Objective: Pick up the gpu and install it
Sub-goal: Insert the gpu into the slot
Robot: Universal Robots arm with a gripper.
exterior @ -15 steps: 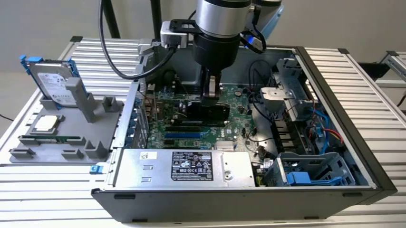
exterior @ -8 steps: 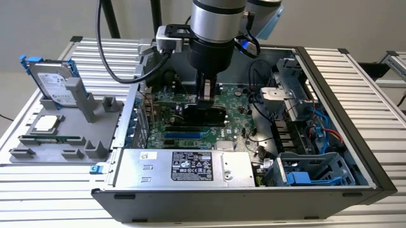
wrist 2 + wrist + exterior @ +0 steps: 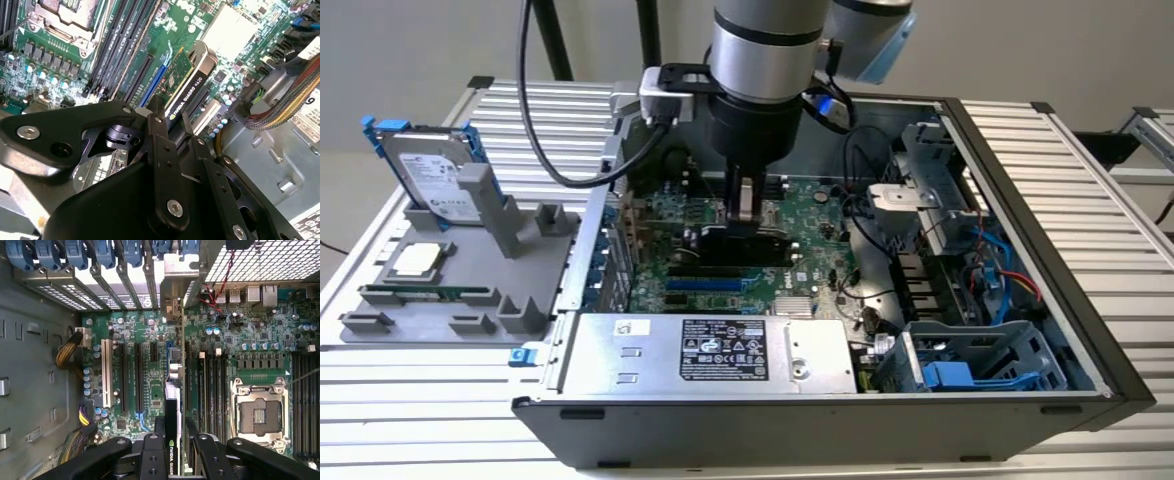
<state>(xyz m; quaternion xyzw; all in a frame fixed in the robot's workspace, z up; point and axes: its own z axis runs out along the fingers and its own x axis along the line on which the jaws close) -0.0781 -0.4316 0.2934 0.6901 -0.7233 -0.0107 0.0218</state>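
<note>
A grey robot arm reaches down into an open black and grey computer case (image 3: pixel 1067 330) that lies on its side on a ribbed metal desk (image 3: pixel 1107 170). The arm's black gripper (image 3: pixel 744 215) hangs low over the green motherboard (image 3: pixel 821 245) inside the case, its two fingers clenched on the gpu (image 3: pixel 186 82), a thin, short card with a green circuit board on one face and a black cooler shroud on the other. The card stands on edge directly below the gripper, held at its top edge, with the green face and the black shroud each against a finger (image 3: pixel 159 131). In the first wrist view the gpu (image 3: pixel 172 410) runs away from the gripper toward the silver end bracket (image 3: pixel 175 275) at the case's rear wall, lined up with the long black and blue expansion slots (image 3: pixel 137 377) just beside it; whether the card's lower edge is seated in a slot cannot be told. The empty silver processor socket (image 3: pixel 257 415) lies on the board to the other side of the gripper. Well apart from the gripper, outside the case toward the exterior view's left, a grey holder tray (image 3: pixel 400 300) carries a silver hard drive with a blue frame (image 3: pixel 434 170) standing upright and a long narrow green memory stick (image 3: pixel 427 294).
</note>
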